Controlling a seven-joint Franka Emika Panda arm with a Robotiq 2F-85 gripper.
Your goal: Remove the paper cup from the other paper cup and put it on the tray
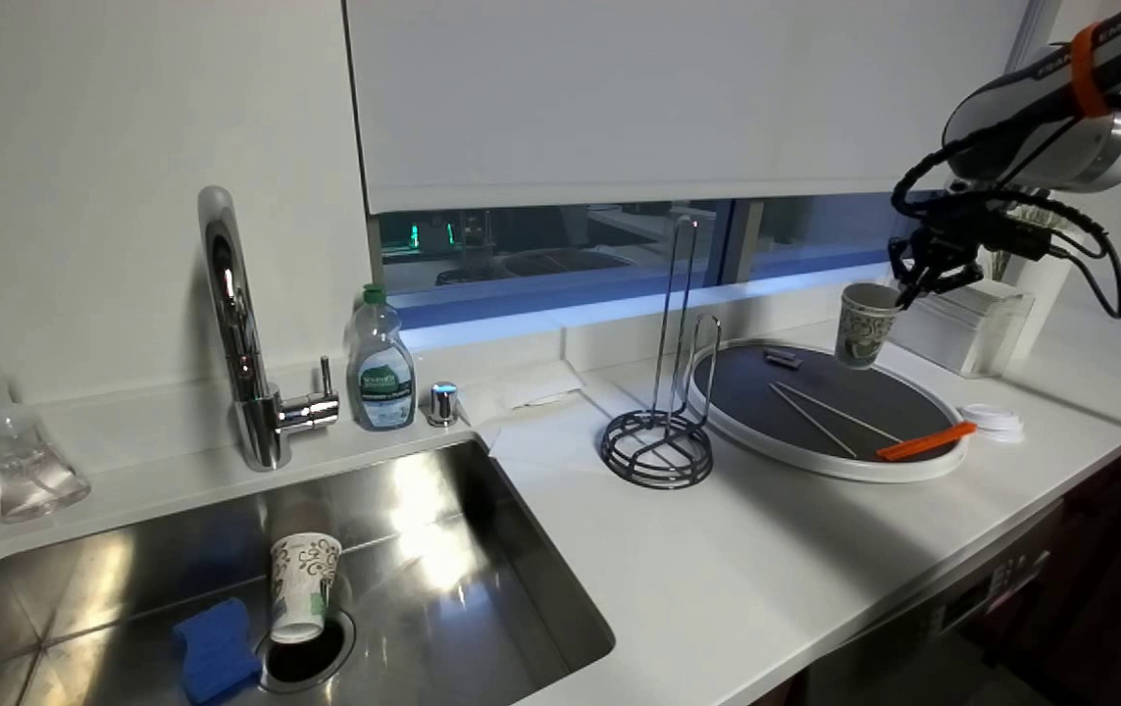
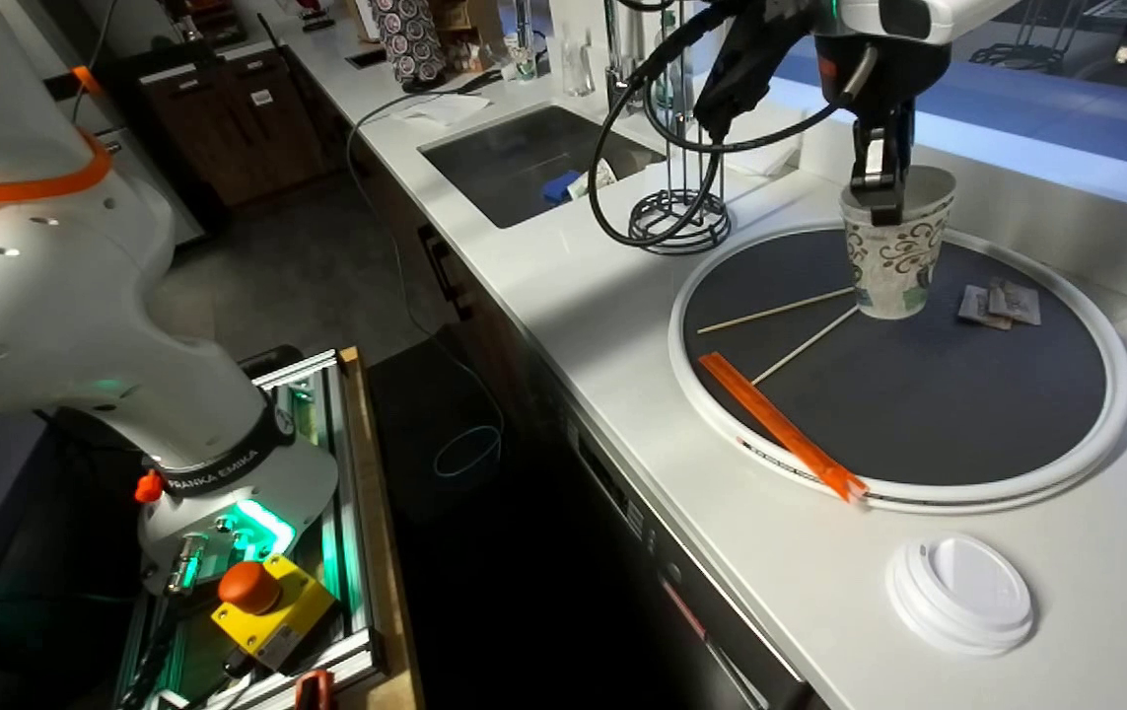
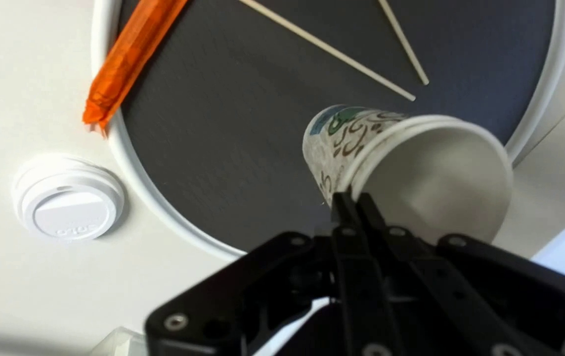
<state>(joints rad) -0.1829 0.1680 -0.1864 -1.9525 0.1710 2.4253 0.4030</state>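
Note:
A patterned paper cup point(image 1: 862, 328) hangs over the oval grey tray point(image 1: 815, 469), mouth up and slightly tilted. It shows also in an exterior view point(image 2: 898, 261) and in the wrist view point(image 3: 349, 138). The wrist view shows two close rims at its mouth, which look like two nested cups. My gripper point(image 3: 355, 198) is shut on the rim, one finger inside the mouth and one outside. How the tips sit between the two rims is partly hidden. The cup appears raised above the tray surface. Another patterned paper cup point(image 1: 305, 583) lies on its side in the sink.
An orange packet point(image 2: 780, 424) lies across the tray's edge. Thin sticks point(image 2: 805, 345) and small packets point(image 2: 1002, 304) lie on the tray. White lids point(image 2: 962, 592) are beside it. A black wire stand point(image 1: 658, 451) stands between tray and sink point(image 1: 560, 598).

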